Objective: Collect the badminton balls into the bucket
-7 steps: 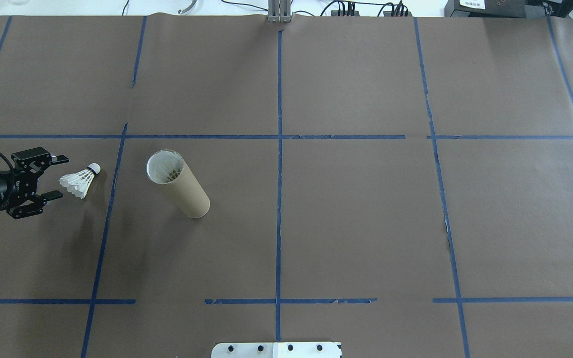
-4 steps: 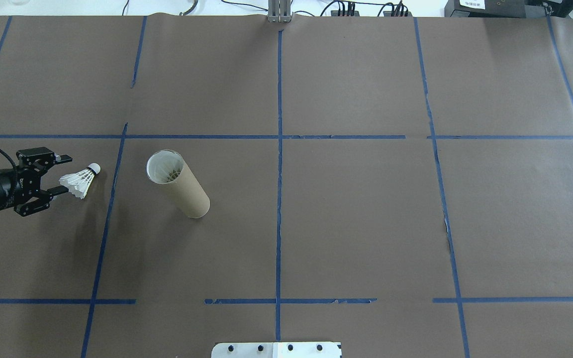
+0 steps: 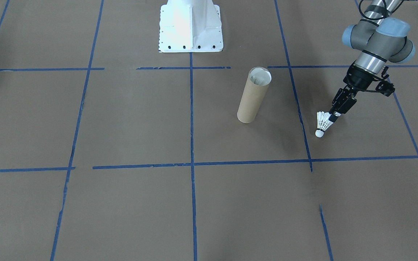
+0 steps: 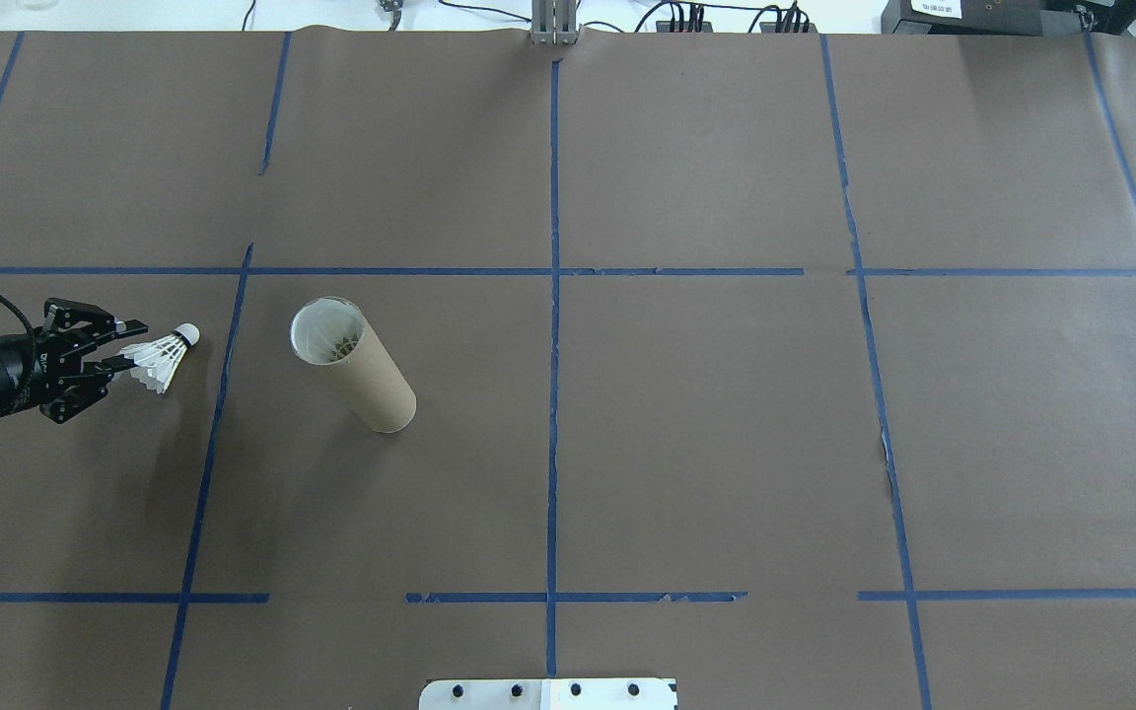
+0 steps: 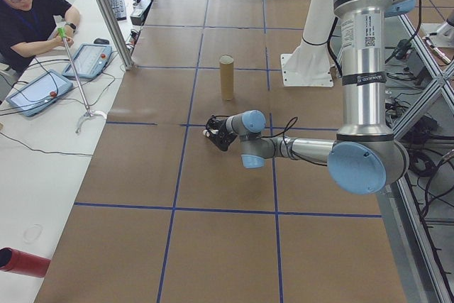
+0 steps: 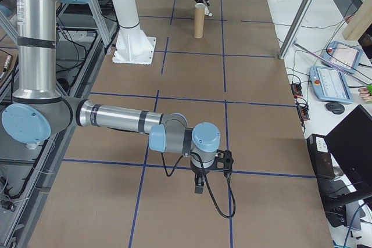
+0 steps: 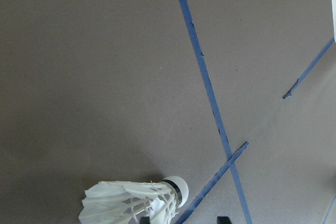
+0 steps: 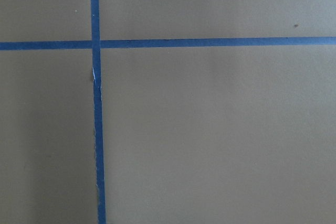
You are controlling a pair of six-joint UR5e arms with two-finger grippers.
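The table [image 4: 706, 434] is covered in brown paper marked into squares by blue tape lines [image 4: 553, 325], and the white pedestal base [image 3: 191, 27] of the robot stands at its near edge in the overhead view. The right arm [image 6: 116, 120] reaches low over the paper at the robot's right end of the table, well apart from everything else; its gripper [image 6: 199, 185] points down at bare paper and shows only in the exterior right view, so I cannot tell how far its fingers are spread. The left arm [image 3: 374, 43] reaches in low from the robot's left side. The cardboard tube bucket [image 4: 356, 367] stands upright in the grid square next to it, with white feathers visible inside its open top. The left gripper [image 4: 122, 347] has its fingers drawn in on the feather skirt of a shuttlecock [image 4: 162, 357], whose cork tip points away from the gripper toward a tape line. This shuttlecock is near the tube, not touching it.
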